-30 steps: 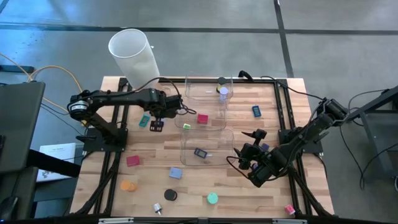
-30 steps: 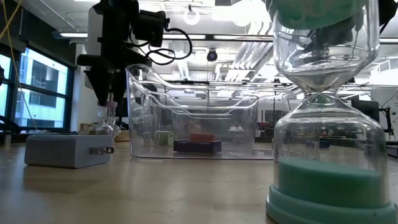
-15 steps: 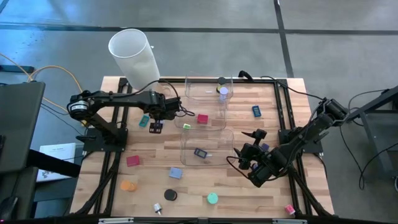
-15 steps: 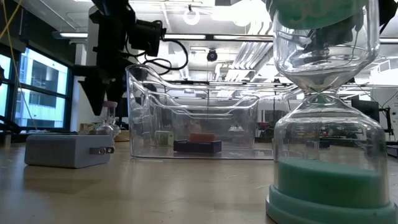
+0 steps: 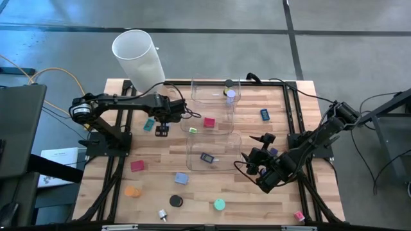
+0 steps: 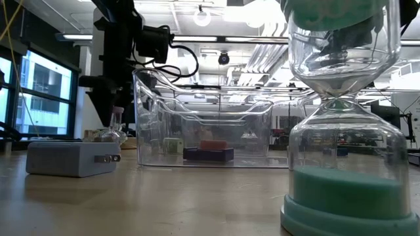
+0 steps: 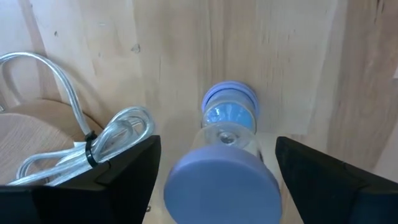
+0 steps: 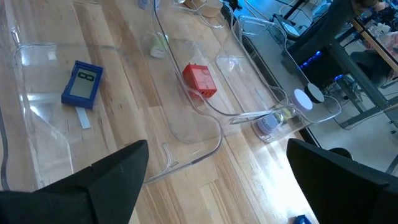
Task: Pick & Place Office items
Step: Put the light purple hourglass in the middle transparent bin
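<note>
High view: three clear bins [image 5: 212, 99] mid-table, one white cylinder [image 5: 137, 54] at the far left corner. Left gripper [image 5: 161, 131], jaws apart, hangs over one lavender hourglass [image 7: 227, 140], not touching. Right gripper [image 5: 264, 181] waits open near the front bin, one blue timer [image 8: 82, 83] inside it

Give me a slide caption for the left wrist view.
Open left gripper poised over a lavender sand timer standing on the wooden table.

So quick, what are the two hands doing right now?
Left hand: open, around a small lavender-capped hourglass, not gripping.
Right hand: open, holding nothing.
</note>
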### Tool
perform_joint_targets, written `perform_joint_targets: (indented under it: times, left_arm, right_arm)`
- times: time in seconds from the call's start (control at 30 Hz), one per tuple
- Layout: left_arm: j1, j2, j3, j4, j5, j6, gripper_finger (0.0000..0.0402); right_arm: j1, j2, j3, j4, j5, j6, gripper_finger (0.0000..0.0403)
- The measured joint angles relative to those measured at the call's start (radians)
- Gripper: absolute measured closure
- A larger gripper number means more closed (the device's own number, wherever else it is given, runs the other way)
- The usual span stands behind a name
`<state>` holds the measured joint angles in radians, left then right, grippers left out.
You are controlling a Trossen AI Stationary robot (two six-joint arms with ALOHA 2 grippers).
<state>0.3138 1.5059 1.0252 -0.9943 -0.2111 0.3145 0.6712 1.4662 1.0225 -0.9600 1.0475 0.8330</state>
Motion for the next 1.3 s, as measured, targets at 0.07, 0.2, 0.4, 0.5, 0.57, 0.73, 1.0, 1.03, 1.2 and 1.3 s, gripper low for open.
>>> perform_joint_targets:
  times: [0.07,0.2,0.4,0.5,0.57,0.73,1.0,1.03,1.2,1.3]
  left_arm:
    - [0.0,0.0,0.0,0.0,0.0,0.001,0.0111]
    - [0.0,0.0,0.0,0.0,-0.004,0.007,0.0155]
    - [0.0,0.0,-0.001,-0.003,-0.002,-0.001,0.0218]
    - [-0.001,0.0,-0.001,-0.006,0.0,-0.053,0.0218]
    - [-0.002,0.0,-0.001,-0.009,0.0,-0.115,0.0218]
    - [-0.035,-0.014,0.003,-0.097,0.008,-0.208,0.0218]
    - [-0.125,-0.043,0.17,-0.272,0.001,-0.418,0.0218]
    - [-0.139,-0.043,0.202,-0.3,0.0,-0.44,0.0218]
    - [-0.198,-0.043,0.356,-0.426,-0.043,-0.574,0.0218]
    - [-0.203,-0.043,0.446,-0.491,-0.048,-0.667,0.0218]
  right_arm:
    - [0.0,0.0,0.0,0.0,0.0,0.0,0.0031]
    - [0.0,0.0,0.0,0.0,0.0,0.0,0.0031]
    - [0.0,0.0,0.0,0.0,0.0,0.0,0.0031]
    - [0.0,0.0,0.0,0.0,0.0,0.0,0.0031]
    - [0.0,0.0,0.0,0.0,0.0,0.0,0.0031]
    - [0.0,0.0,0.0,0.0,0.0,0.0,0.0031]
    - [0.0,0.0,0.0,0.0,0.022,0.0,0.0031]
    - [0.0,0.0,0.0,0.0,0.022,0.0,0.0031]
    - [0.0,0.0,0.0,0.0,0.02,0.0,0.0031]
    - [0.0,0.0,0.0,0.0,0.024,-0.001,0.0031]
